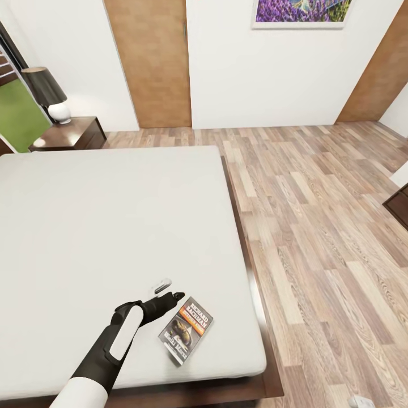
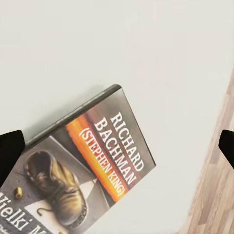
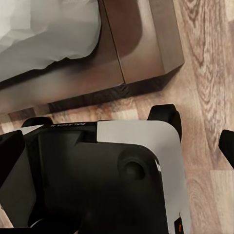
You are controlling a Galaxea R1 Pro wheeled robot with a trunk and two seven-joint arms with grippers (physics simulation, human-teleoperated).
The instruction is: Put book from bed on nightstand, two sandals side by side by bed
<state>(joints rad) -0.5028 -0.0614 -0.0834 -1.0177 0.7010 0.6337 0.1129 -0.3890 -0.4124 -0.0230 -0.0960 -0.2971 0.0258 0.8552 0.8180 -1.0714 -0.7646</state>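
Observation:
The book (image 1: 186,330) lies flat near the front right corner of the bed (image 1: 113,215), its dark cover with an orange band facing up. My left gripper (image 1: 171,289) hovers open just above the mattress, a little to the book's left and beyond it. In the left wrist view the book (image 2: 92,165) lies below the open gripper (image 2: 117,146), both fingertips (image 2: 9,152) far apart. The nightstand (image 1: 71,134) stands at the bed's far left corner. My right gripper (image 3: 117,148) hangs open low over the floor by the bed frame (image 3: 136,48). The sandals are out of view.
A black-shaded lamp (image 1: 48,93) takes up part of the nightstand top. Brown doors (image 1: 150,62) line the far wall. Wood-plank floor (image 1: 317,226) stretches to the bed's right, with dark furniture (image 1: 399,205) at the right edge. My base (image 3: 131,170) stands close against the bed's frame.

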